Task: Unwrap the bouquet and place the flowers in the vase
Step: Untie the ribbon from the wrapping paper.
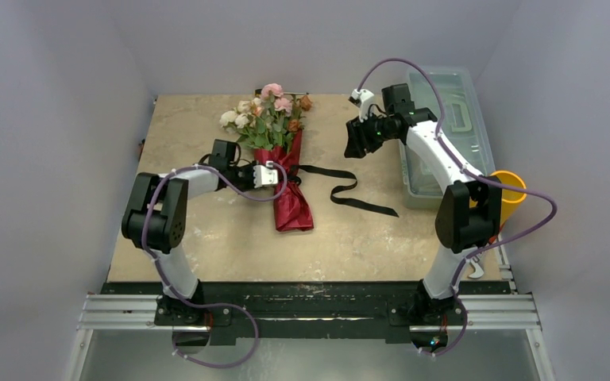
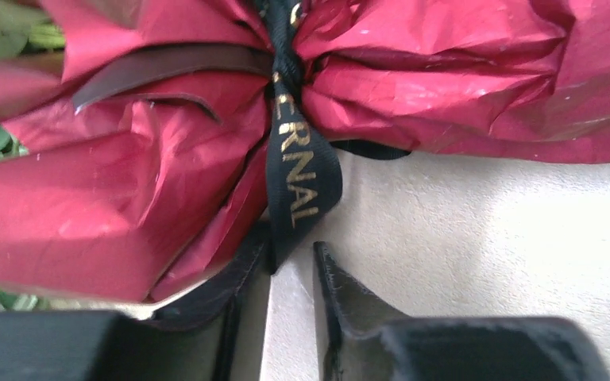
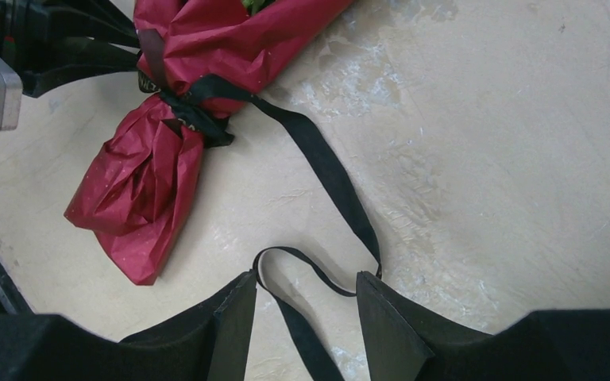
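Note:
The bouquet [image 1: 290, 198] lies on the table, its maroon paper [image 2: 127, 198] pinched at the waist by a black ribbon [image 2: 302, 178] with gold letters. The flowers [image 1: 266, 111] point toward the far edge. My left gripper [image 2: 292, 258] is low on the table against the tie, on the bouquet's left. Its jaws are a narrow gap apart, and the ribbon loop's end touches the left fingertip [image 2: 246, 278]. My right gripper [image 3: 306, 282] hangs open above the ribbon's loose tail [image 3: 326, 171], holding nothing. The yellow vase [image 1: 511, 190] stands at the right edge, partly behind the right arm.
A clear plastic box [image 1: 445, 119] with a handle sits at the back right, next to the vase. The ribbon's tail [image 1: 349, 190] trails across the table to the right of the bouquet. White walls enclose the table on three sides.

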Robot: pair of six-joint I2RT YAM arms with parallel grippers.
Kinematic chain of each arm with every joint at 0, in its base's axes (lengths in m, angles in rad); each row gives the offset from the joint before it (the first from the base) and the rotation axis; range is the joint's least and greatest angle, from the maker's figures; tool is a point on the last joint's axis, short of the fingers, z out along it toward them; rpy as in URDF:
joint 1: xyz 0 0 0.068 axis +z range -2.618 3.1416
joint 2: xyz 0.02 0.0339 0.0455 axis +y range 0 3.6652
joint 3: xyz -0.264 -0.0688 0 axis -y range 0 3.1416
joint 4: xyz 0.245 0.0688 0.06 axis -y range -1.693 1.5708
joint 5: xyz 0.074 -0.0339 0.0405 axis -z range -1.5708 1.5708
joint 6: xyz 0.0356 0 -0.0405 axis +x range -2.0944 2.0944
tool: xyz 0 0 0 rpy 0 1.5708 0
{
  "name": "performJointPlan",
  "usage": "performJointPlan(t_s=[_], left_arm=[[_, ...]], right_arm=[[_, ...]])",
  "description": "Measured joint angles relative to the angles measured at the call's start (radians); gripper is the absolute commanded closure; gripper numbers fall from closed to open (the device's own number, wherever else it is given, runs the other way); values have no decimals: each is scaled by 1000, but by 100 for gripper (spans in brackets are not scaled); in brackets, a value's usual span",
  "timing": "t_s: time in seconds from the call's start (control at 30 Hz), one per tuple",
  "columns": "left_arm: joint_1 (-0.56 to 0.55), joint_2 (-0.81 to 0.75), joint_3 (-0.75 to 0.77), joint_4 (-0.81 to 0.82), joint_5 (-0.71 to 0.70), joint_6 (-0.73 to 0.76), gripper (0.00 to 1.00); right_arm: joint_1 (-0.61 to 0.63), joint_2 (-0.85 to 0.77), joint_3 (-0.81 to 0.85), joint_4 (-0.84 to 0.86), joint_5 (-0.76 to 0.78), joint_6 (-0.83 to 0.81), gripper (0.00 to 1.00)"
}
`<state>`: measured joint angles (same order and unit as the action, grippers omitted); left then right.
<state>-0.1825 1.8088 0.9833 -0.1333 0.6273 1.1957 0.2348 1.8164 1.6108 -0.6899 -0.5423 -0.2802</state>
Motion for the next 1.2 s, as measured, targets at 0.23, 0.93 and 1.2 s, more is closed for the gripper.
performJointPlan(t_s=[0.23,0.93,1.2], left_arm=[[-36,-32,-21,-9,-26,-54,100],[11,-546,141,-108,11,-614,100],[-3,-533,160,-119,26,-649,100]], right_arm=[[0,0,-4,21,-18,24,47],[0,-46,-148,113,-87,81,47],[0,-46,-148,119,-106,86,47]])
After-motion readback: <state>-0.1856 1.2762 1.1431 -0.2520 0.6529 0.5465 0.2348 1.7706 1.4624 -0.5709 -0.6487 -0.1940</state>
